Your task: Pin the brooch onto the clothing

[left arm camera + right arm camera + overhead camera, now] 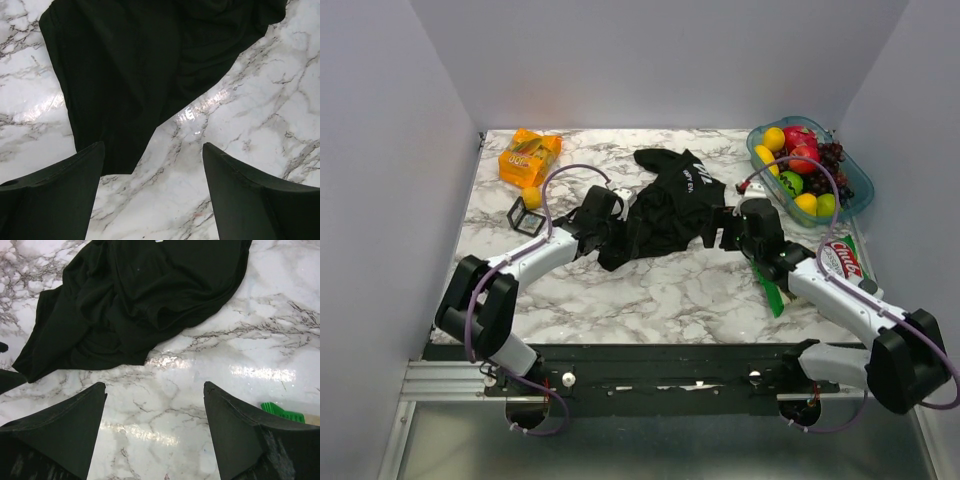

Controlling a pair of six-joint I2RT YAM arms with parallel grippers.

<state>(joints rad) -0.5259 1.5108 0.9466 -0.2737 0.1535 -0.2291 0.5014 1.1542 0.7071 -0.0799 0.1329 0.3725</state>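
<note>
Left gripper point(152, 150) and right gripper point(155, 387) wide, empty, shirt point(665, 205) just past fingertips; open black case left, basket point(866, 190) right; print unreadable.

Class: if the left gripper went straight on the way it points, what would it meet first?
Probably the black T-shirt, bunched just ahead of the open left gripper. Bare marble table shows between its fingertips, so it might touch that first; depth is unclear.

Bright, even overhead light, white glare patches on the glossy marble table point(260, 372), soft faint shadows, sharp focus.
</note>
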